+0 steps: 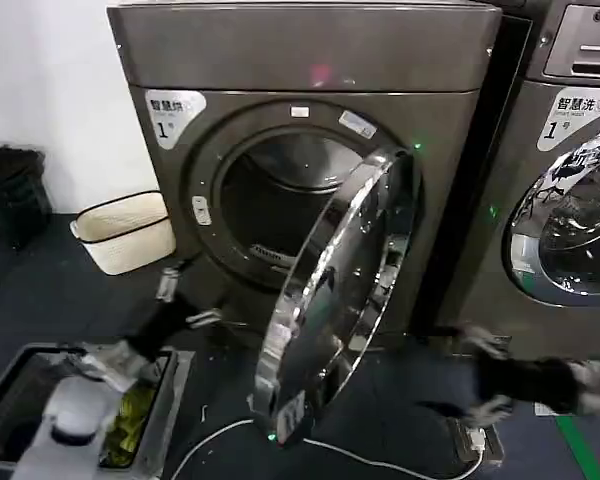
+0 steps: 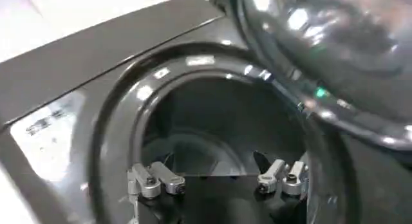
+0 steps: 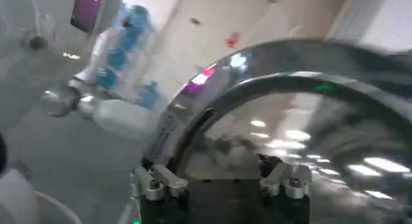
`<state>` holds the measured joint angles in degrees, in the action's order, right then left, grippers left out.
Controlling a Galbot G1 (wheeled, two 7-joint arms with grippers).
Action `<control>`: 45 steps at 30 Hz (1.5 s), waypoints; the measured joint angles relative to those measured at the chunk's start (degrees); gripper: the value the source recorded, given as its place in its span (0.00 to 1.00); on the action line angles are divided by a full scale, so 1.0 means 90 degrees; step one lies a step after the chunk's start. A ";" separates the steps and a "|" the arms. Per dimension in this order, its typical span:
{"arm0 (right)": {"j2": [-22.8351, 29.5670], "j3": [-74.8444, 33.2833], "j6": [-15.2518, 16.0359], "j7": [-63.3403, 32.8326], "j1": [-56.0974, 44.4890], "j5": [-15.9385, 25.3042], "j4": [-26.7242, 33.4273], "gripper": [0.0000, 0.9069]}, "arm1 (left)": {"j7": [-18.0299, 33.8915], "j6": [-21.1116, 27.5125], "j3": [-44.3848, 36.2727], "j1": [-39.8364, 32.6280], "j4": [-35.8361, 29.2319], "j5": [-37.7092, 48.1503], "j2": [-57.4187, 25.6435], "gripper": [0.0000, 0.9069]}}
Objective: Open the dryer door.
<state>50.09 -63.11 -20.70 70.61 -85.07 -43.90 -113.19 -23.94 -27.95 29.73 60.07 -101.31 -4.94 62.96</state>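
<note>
The dryer door (image 1: 330, 290) stands swung well out from its machine, hinged on the right, its chrome rim edge-on to me. Behind it the dark drum opening (image 1: 270, 200) is exposed. My left gripper (image 1: 187, 300) is low, in front of the opening's lower left, open and holding nothing. In the left wrist view that gripper (image 2: 219, 174) faces the drum opening (image 2: 219, 129), with the door (image 2: 335, 45) off to one side. My right gripper (image 1: 477, 375) hangs low, to the right of the door, apart from it. In the right wrist view it (image 3: 219, 174) is open, before the chrome rim (image 3: 290, 71).
A second machine with an LG panel (image 1: 570, 200) stands close on the right. A white basket (image 1: 125, 230) sits on the floor at the left. A grey bin (image 1: 175, 380) with cloth is at the lower left. A white cable (image 1: 360, 455) runs across the floor.
</note>
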 joint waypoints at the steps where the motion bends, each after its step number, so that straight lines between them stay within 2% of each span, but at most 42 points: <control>1: 0.0165 -0.0352 -0.0140 -0.0246 -0.0293 0.0153 -0.0070 1.00 | -0.0001 -0.0026 -0.0169 -0.0090 0.0045 0.0007 0.0000 1.00; 8: 0.1373 -0.2207 -0.0681 -0.2884 -0.1534 0.1557 -0.0219 1.00 | -0.0024 -0.0204 -0.1313 -0.0732 0.0391 0.0008 0.0114 1.00; 11: 0.1861 -0.2809 -0.0709 -0.4050 -0.1716 0.2168 -0.0116 1.00 | -0.0023 -0.0265 -0.1722 -0.1017 0.0568 0.0064 0.0184 1.00; 16: 0.2553 -0.3586 0.0001 -0.6234 -0.1844 0.3423 -0.0007 1.00 | -0.0013 -0.0359 -0.2336 -0.1528 0.0881 0.0134 0.0288 1.00; 18: 0.2786 -0.3875 0.0427 -0.7131 -0.1776 0.3848 0.0041 1.00 | -0.0012 -0.0368 -0.2560 -0.1714 0.1002 0.0179 0.0327 1.00; 21: 0.3099 -0.4415 0.1411 -0.8166 -0.1583 0.3932 0.0037 1.00 | -0.0007 -0.0385 -0.2882 -0.1964 0.1143 0.0208 0.0406 1.00; 22: 0.3186 -0.4596 0.1656 -0.8402 -0.1505 0.3958 0.0065 1.00 | -0.0002 -0.0384 -0.3006 -0.2042 0.1203 0.0234 0.0438 1.00; 24: 0.3376 -0.4989 0.1906 -0.8776 -0.1337 0.4035 0.0180 1.00 | 0.0011 -0.0382 -0.3242 -0.2208 0.1307 0.0260 0.0524 1.00; 26: 0.3508 -0.5338 0.1924 -0.8984 -0.1217 0.4215 0.0315 1.00 | 0.0015 -0.0374 -0.3446 -0.2375 0.1404 0.0278 0.0603 1.00; 29: 0.3682 -0.5850 0.1708 -0.9313 -0.1160 0.4496 0.0691 1.00 | 0.0000 -0.0363 -0.3754 -0.2561 0.1506 0.0276 0.0764 1.00; 32: 0.3791 -0.6338 0.1437 -0.9351 -0.1217 0.4368 0.1085 1.00 | -0.0006 -0.0326 -0.4008 -0.2768 0.1643 0.0269 0.0956 1.00; 35: 0.3844 -0.6780 0.1399 -0.9348 -0.1307 0.4252 0.1319 1.00 | -0.0015 -0.0270 -0.4237 -0.2938 0.1790 0.0244 0.1138 1.00; 40: 0.3763 -0.7321 0.2034 -0.9498 -0.1381 0.4300 0.1366 1.00 | -0.0052 -0.0146 -0.4628 -0.3248 0.2099 0.0184 0.1615 1.00; 45: 0.3527 -0.7682 0.2270 -0.9543 -0.1387 0.4385 0.1680 1.00 | -0.0053 -0.0141 -0.4971 -0.3645 0.2574 0.0179 0.2155 1.00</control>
<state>81.83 -132.24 -0.26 -15.28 -97.55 -4.44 -98.07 -24.41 -29.22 -15.01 27.26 -78.15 -3.32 82.35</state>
